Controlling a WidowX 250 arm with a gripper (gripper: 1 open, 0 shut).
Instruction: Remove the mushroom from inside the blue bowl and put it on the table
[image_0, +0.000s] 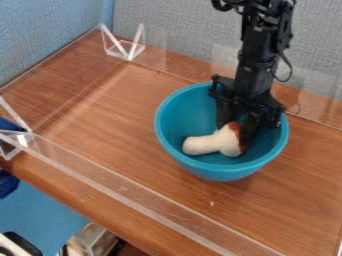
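Note:
The blue bowl (183, 150) sits on the brown wood table (94, 105) at the right. Inside it lies the mushroom (214, 143) on its side, cream stem pointing left, reddish-brown cap to the right. My black gripper (241, 127) reaches straight down into the bowl, and its fingers are open around the mushroom's cap end. The cap is mostly hidden behind the fingers.
A low clear acrylic wall (127, 190) runs along the table's edges, with clear triangular brackets at the far left corner (123, 45). Bare wood stretches left of the bowl. A blue-grey wall stands behind.

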